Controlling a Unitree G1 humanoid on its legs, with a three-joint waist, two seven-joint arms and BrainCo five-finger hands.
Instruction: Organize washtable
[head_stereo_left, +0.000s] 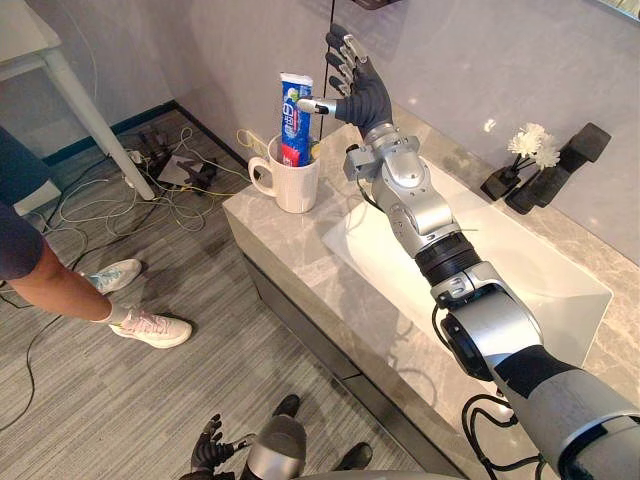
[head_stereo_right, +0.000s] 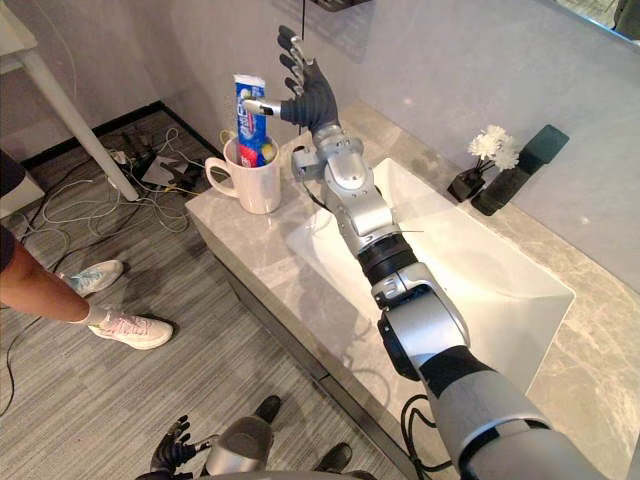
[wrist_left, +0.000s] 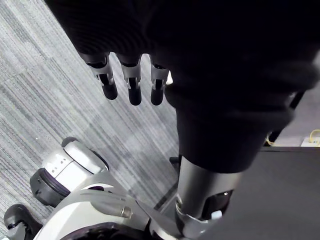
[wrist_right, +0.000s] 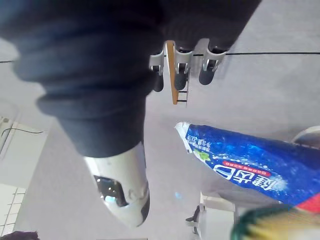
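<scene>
Where the counter (head_stereo_left: 285, 255) ends at its left, near the front corner, stands item one: a white mug (head_stereo_left: 291, 182), upright, handle turned out towards the left edge. Contents: a blue and red toothpaste tube (head_stereo_left: 294, 118) standing on end and rising well above the rim, and beside it a green and yellow item (wrist_right: 272, 225) too partly seen to name.

Item two: right hand (head_stereo_left: 356, 90), raised above the mug on the wall side. Its fingers (head_stereo_left: 342, 52) are spread and straight, released, grasping nothing. The thumb reaches sideways towards the upper part of the tube and sits just beside it; the right wrist view shows a gap between them.

Item three: left hand (head_stereo_left: 208, 448), hanging low over the grey floor, clear of the counter's front edge. Its fingers (wrist_left: 131, 90) are loose and straight, holding nothing.

Fixtures on the counter: a white sink basin (head_stereo_left: 520, 270) sunk into the middle, just right of the mug. Along the back edge, behind the basin, a small dark vase (head_stereo_left: 497, 183) of white flowers (head_stereo_left: 532, 144), with a black angular fitting (head_stereo_left: 560, 165) just beside it.

Floor, left of the counter: a tangle of cables (head_stereo_left: 150, 195), a white table leg (head_stereo_left: 95, 110), and a person's bare legs (head_stereo_left: 60, 290) in pale sneakers (head_stereo_left: 150, 328).
</scene>
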